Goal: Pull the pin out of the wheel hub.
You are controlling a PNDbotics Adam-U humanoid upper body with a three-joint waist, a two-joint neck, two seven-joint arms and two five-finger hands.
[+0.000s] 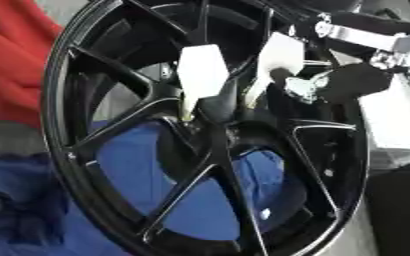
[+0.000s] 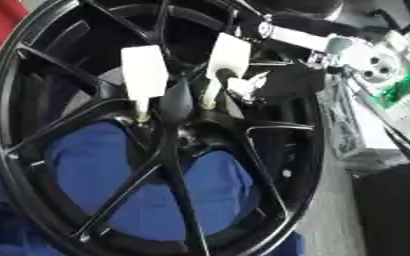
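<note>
Spokes of the black wheel hub [image 1: 213, 150] fill the left eye view; two white-headed pins [image 1: 201, 70] stand near its centre, and the right hand [image 1: 353, 82] reaches in, seemingly closing on the right pin [image 1: 277, 55].

Right eye view: finger closure cannot be told. Pulling off-axis could jam the pin or let it slip.

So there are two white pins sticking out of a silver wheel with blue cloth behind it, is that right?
Not quite. The wheel is black, not silver, as the left eye view shows. The two white pins and the blue cloth behind the spokes are as you said.
</note>
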